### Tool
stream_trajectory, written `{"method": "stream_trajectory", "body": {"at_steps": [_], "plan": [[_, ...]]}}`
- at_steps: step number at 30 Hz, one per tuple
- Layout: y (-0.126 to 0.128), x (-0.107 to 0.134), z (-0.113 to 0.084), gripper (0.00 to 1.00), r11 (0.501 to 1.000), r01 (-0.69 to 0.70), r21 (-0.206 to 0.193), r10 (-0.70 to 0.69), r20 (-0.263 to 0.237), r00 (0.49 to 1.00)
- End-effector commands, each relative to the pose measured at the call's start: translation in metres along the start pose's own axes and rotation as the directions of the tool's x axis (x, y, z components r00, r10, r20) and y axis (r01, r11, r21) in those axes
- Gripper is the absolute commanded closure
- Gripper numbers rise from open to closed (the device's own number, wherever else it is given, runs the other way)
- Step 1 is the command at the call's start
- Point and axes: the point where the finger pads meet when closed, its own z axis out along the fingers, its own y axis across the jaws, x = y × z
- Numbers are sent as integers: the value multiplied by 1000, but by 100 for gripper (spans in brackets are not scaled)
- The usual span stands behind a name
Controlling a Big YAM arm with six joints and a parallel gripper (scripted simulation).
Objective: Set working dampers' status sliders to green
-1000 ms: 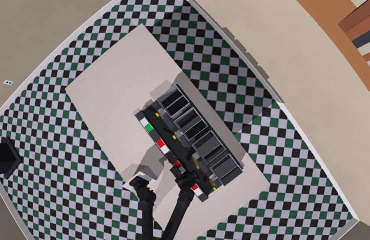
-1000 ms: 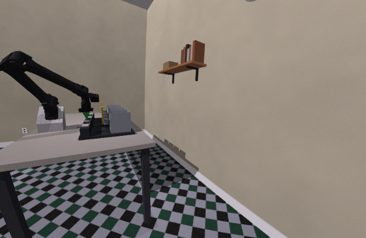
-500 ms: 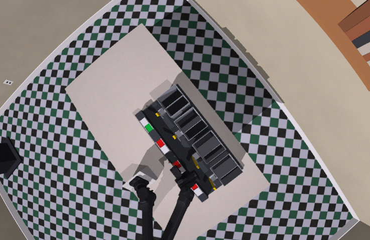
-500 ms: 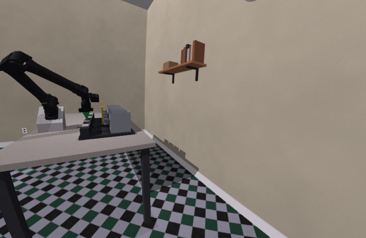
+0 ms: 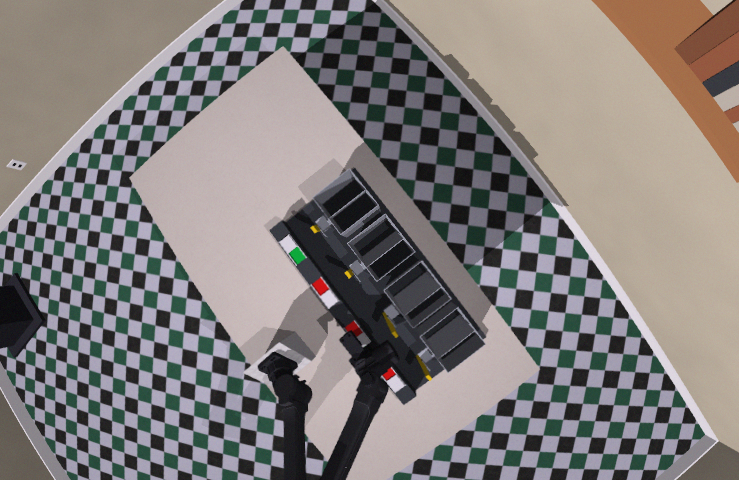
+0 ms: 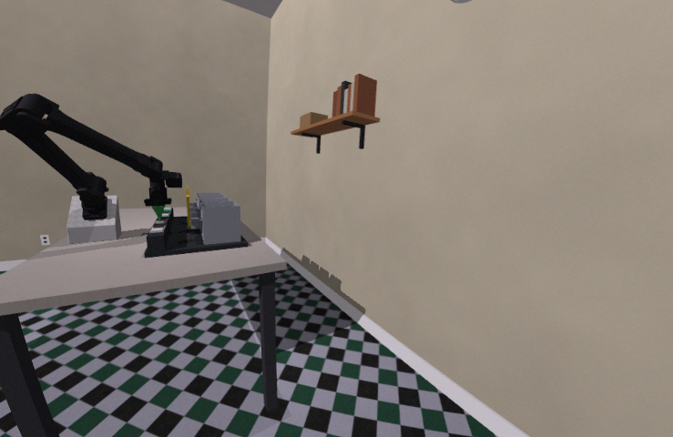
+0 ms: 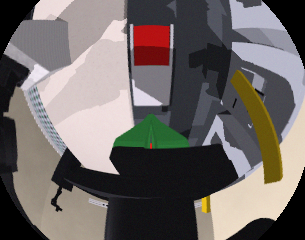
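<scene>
Four grey duct dampers stand in a row on a black base, each with a yellow lever and a slider in front. The far slider shows green. The second slider, the third and the nearest show red. My gripper is shut and empty, low over the third slider. In the wrist view its green tips sit at the near end of that slider's pale cover, with the red window beyond. I cannot tell whether they touch.
A curved yellow lever stands close to the right of the fingers and rises tall in the side view. The arm's grey base block sits about midway along the table's long left edge. The wall runs behind the dampers.
</scene>
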Motion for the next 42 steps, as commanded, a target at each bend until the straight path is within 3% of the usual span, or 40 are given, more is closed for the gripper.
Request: {"method": "stream_trajectory", "body": {"at_steps": [1,42], "plan": [[-7,-3,-2,100,1000,-7,16,7,4,1000],[-13,-2,-5,100,1000,-15,25,15,4,1000]]}}
